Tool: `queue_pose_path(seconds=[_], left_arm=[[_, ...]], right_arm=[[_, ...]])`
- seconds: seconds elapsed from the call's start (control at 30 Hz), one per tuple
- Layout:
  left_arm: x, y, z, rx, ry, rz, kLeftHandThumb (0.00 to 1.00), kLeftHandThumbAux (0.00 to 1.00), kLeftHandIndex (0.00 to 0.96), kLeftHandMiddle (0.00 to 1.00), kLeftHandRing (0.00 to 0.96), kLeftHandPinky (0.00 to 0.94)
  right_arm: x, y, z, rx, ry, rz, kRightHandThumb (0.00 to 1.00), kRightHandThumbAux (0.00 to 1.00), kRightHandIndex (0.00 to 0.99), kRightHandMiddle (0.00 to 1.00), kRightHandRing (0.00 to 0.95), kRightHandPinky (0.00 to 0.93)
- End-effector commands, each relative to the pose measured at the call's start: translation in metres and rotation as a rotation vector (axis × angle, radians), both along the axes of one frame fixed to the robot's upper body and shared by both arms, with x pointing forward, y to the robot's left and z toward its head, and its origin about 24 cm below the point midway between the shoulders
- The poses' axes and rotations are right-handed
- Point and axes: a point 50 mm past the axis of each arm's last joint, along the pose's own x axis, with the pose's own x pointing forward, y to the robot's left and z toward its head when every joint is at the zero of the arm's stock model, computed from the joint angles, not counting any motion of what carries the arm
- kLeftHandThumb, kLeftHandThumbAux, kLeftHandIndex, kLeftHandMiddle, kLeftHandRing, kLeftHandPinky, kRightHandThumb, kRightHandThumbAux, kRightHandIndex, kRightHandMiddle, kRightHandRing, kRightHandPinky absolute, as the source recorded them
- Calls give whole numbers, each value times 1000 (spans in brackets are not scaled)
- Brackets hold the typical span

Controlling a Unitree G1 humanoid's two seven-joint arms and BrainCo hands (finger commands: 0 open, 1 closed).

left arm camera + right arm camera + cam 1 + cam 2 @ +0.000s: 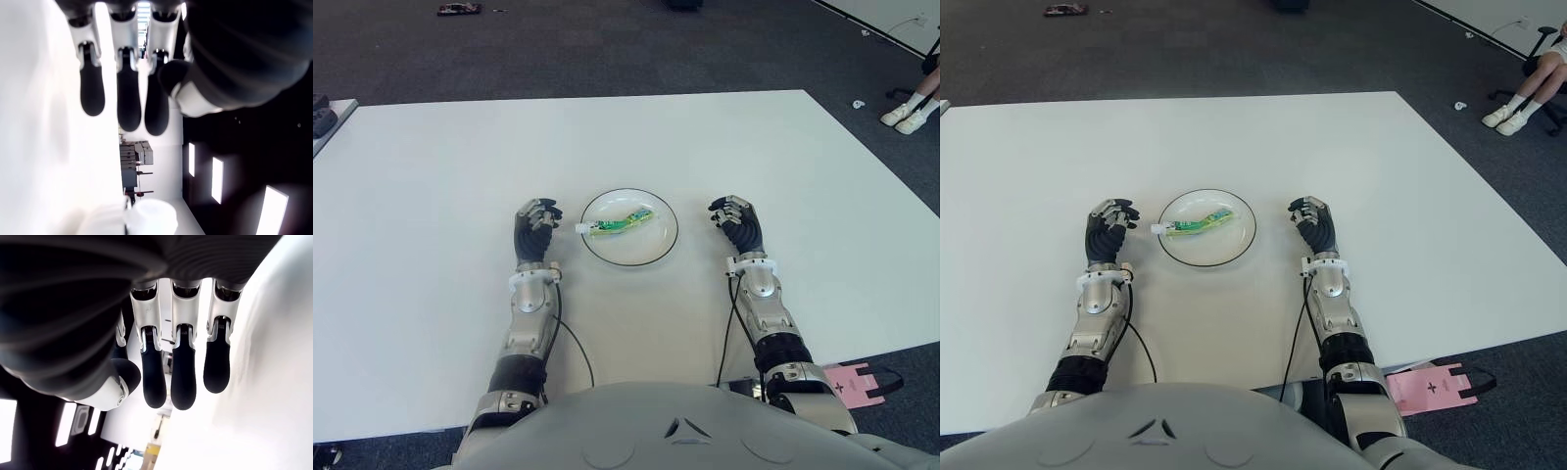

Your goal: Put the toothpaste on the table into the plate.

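Toothpaste [619,223] lies in the plate [664,243] at frame centre, tilted, white cap end poking over the plate's left rim. Left hand [534,228] sits just left of that cap, near but not touching; fingers [129,105] relaxed, loosely bent, holding nothing. Right hand [737,222] shows right of the plate, a bit apart from the rim; fingers [183,374] likewise slack and empty. Both hands over the white table [431,206]. A person's legs and shoes [909,115] at upper right edge.
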Motion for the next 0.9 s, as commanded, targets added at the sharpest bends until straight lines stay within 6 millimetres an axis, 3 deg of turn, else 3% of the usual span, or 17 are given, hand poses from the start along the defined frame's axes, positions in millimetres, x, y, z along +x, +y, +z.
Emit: queue_pose_path(seconds=[0.03,0.5,0.9], left_arm=[[-14,1,-18,-2,114,-4,710,718,436,536,522,507],[-15,3,-17,0,116,-19,711,718,436,530,520,517],[-17,2,-19,-9,149,-21,709,719,435,526,515,510]], right_arm=[[-14,3,-25,-25,124,21,703,734,421,480,518,527],[-24,14,-38,54,185,-15,707,734,420,466,473,466],[-32,24,-40,118,204,-85,707,734,420,469,469,481]])
